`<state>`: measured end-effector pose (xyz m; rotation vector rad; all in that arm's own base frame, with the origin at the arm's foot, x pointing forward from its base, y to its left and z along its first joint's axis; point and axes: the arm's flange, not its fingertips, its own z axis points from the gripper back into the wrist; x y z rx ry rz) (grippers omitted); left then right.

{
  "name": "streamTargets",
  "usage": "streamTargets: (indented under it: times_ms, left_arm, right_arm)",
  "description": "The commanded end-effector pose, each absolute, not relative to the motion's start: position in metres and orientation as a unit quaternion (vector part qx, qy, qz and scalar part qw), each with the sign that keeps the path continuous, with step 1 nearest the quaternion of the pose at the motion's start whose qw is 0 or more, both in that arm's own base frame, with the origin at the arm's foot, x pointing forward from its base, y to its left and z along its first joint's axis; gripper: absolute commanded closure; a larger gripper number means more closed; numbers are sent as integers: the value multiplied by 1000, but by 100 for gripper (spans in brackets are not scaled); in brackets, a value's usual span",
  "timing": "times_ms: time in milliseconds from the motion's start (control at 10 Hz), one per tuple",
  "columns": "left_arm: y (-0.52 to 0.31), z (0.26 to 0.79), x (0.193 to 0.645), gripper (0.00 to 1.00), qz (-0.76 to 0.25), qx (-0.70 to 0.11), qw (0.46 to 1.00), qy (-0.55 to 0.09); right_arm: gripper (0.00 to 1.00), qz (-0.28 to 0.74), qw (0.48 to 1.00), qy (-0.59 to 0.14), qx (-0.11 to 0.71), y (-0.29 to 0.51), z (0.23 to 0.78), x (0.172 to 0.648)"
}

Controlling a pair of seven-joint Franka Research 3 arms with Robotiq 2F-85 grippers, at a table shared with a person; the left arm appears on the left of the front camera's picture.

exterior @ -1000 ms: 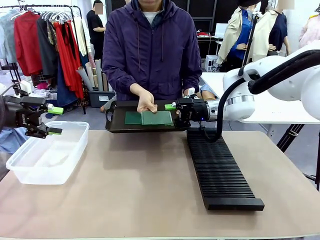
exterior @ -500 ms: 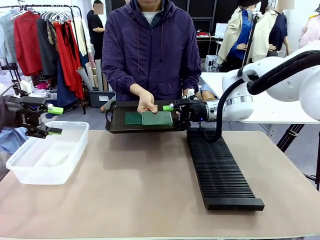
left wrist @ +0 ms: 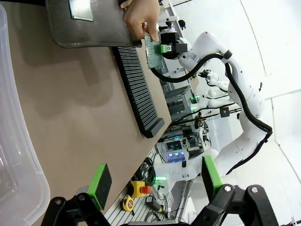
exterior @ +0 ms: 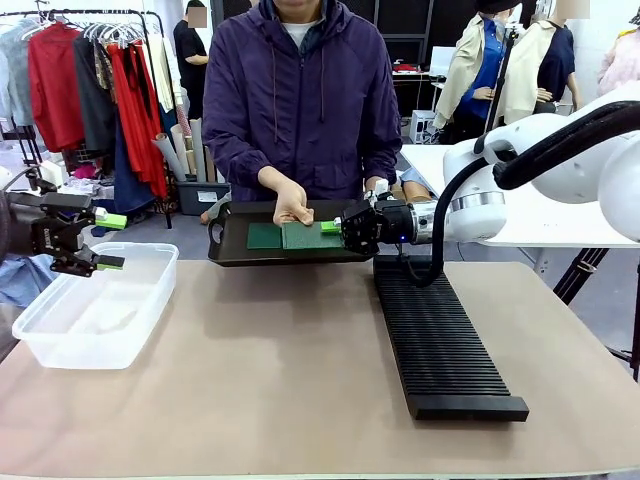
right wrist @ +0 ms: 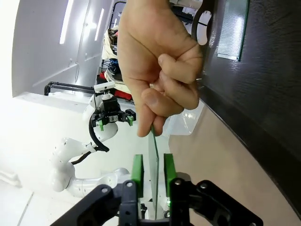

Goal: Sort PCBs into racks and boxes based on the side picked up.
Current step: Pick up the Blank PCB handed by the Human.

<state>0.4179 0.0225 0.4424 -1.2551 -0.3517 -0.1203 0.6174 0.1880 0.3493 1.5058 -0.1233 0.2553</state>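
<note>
Across the table a person holds a flat black tray [exterior: 230,250] and, with one hand [exterior: 293,208], pinches a light green PCB [exterior: 312,237] by its edge. My right gripper [exterior: 335,228] reaches over the tray's right end to that board. In the right wrist view the PCB [right wrist: 153,150] stands edge-on between the green pads [right wrist: 137,169], with a thin gap on each side. A darker PCB [exterior: 265,236] lies flat in the tray. My left gripper [exterior: 108,242] hangs open and empty above the clear box [exterior: 100,310]. The black ribbed rack [exterior: 440,340] lies right of centre.
The box [left wrist: 14,155] holds nothing that I can see. The rack [left wrist: 138,94] runs from the tray toward my side of the table. A clothes rail [exterior: 90,80] and other people stand behind the person. Bare brown tabletop [exterior: 270,380] lies between box and rack.
My right gripper slid left over the tray's end and its jaws narrowed around the PCB that the hand holds. The tray stayed at about the same height. My left arm stayed still.
</note>
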Motion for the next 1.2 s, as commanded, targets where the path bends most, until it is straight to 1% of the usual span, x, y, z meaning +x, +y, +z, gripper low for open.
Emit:
streamTargets:
  times_ms: [0, 500, 600, 700, 800, 1100]
  left_arm:
    - [23, 444, 417, 0, -58, -584, 793, -163]
    - [23, 444, 417, 0, -58, -584, 793, -163]
    - [23, 444, 417, 0, -58, -584, 793, -163]
    - [23, 444, 417, 0, -58, -584, 793, -163]
    - [23, 444, 417, 0, -58, -584, 793, -163]
    - [23, 444, 417, 0, -58, -584, 793, -163]
  right_arm:
    - [100, 86, 720, -61, 686, 199, 351, 626]
    - [100, 68, 725, -57, 683, 200, 350, 626]
    - [100, 78, 719, -46, 689, 199, 350, 625]
    - [100, 112, 737, -31, 666, 199, 349, 621]
    - [100, 83, 728, -51, 679, 192, 346, 621]
    - [100, 83, 728, -51, 679, 192, 346, 621]
